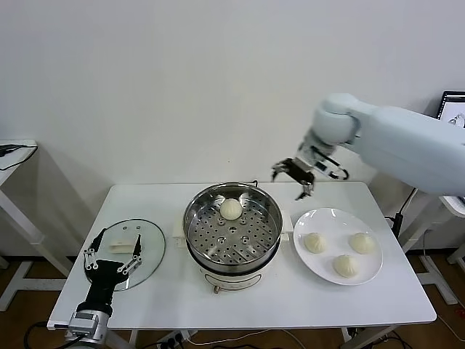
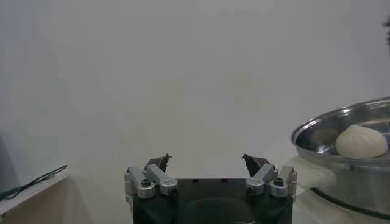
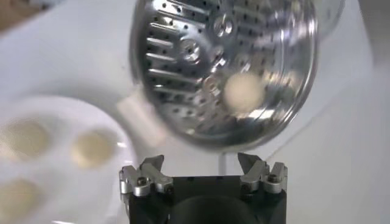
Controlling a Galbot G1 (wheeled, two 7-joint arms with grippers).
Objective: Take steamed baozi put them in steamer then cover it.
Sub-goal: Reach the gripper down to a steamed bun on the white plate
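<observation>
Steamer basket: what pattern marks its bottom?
The steamer has a shiny steel bottom dotted with round holes, shown best in the head view.

Head camera looks down from in front, taking in the whole surface [image 1: 349,305]. Both wrist cameras sit close behind their tools; all 3 views share the steamer [image 1: 232,227].

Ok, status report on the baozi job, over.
Right gripper open, empty, above table between steamer and plate. Left gripper open, over cover. One baozi in steamer, three on plate. Nothing blocking.
</observation>
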